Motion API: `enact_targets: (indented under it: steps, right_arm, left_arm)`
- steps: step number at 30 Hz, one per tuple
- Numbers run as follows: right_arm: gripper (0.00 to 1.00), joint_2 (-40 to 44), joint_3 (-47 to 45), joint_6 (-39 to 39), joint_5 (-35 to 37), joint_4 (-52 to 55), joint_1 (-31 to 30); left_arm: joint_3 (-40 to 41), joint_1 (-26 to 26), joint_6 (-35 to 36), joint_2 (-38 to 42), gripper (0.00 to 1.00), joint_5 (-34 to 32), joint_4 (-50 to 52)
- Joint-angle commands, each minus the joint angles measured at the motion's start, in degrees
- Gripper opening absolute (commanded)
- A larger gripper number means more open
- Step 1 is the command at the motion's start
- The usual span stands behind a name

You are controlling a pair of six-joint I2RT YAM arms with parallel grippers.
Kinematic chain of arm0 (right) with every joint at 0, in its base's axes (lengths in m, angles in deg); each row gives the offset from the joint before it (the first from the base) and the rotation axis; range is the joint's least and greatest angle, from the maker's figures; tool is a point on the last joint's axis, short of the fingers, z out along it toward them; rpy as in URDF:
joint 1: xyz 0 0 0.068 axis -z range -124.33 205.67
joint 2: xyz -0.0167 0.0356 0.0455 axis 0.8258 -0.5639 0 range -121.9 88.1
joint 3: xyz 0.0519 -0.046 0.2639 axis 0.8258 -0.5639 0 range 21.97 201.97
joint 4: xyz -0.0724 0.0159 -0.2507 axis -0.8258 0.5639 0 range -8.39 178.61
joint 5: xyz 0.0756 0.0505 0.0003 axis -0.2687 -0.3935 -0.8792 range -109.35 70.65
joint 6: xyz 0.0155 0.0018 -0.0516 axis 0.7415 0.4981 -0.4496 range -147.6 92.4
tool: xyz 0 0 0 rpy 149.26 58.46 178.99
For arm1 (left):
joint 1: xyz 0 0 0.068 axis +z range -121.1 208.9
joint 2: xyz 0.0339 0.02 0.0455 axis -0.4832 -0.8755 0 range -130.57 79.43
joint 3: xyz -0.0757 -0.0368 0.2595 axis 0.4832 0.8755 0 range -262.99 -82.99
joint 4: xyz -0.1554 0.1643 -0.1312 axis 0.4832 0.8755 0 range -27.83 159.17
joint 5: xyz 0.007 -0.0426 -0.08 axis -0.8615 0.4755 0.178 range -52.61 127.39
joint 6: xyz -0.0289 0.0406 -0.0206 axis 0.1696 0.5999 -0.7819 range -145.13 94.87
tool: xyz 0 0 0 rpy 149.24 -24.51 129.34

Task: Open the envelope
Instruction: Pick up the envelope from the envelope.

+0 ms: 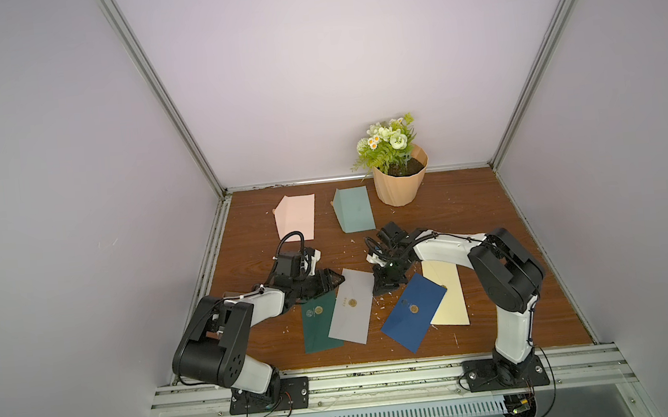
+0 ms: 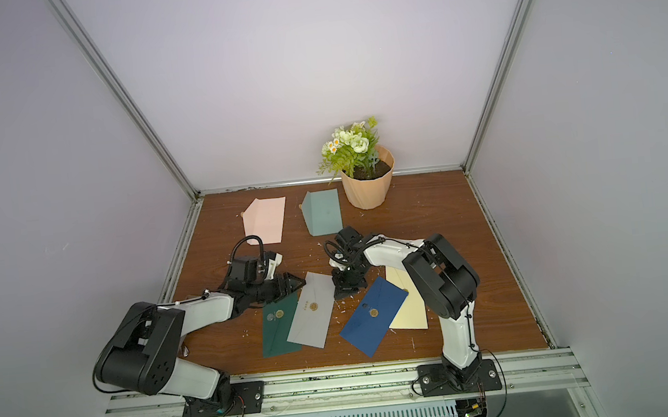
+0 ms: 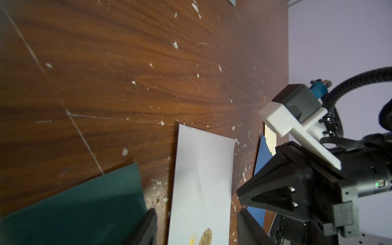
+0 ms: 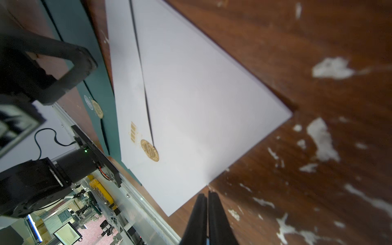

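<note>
The grey envelope (image 1: pixel 352 306) lies flat toward the front edge of the bench (image 1: pixel 491 211), about midway between its side edges. One long side overlaps a dark green envelope (image 1: pixel 318 328). The flap is down, fastened by a gold seal (image 4: pixel 149 150).

My left tool (image 1: pixel 333 283) sits low at the envelope's far end, jaws apart at its left edge, likely ready to steady the paper.

My right tool (image 4: pixel 207 194) is closed and empty, its tip just beside the envelope's right edge. I judge this makes a thin wedge for slipping under the flap.
</note>
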Motion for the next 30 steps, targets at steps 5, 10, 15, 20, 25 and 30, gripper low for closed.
enact_targets:
  steps: [5, 10, 15, 20, 25, 30]
  right_arm:
    - [0.12, -3.6, 2.2, 0.4, -2.2, -0.6, -0.3]
    - [0.12, -5.5, 3.9, 0.0, -2.7, -0.3, -0.3]
    - [0.12, -6.7, 4.9, -0.5, -2.9, 0.1, -0.3]
    - [0.12, -7.7, 6.1, -1.1, -3.1, 0.6, -0.3]
    - [0.12, -8.4, 6.9, -1.6, -3.2, 1.1, -0.3]
    - [0.12, -8.7, 7.2, -1.9, -3.2, 1.2, -0.3]
  left_arm:
    - [-1.5, 0.2, 1.5, -3.8, 0.62, 2.5, 0.4]
    - [-2.4, -0.8, 2.7, -5.2, 0.62, 2.2, 2.3]
    - [-2.2, -1.4, 1.6, -5.7, 0.48, 4.1, -0.3]
    - [-1.0, -1.7, -2.0, -5.5, 0.26, 9.2, -8.4]
    - [0.6, -1.8, -6.0, -5.3, 0.26, 12.5, -15.7]
    - [1.4, -1.8, -8.3, -6.1, 0.22, 14.1, -19.5]
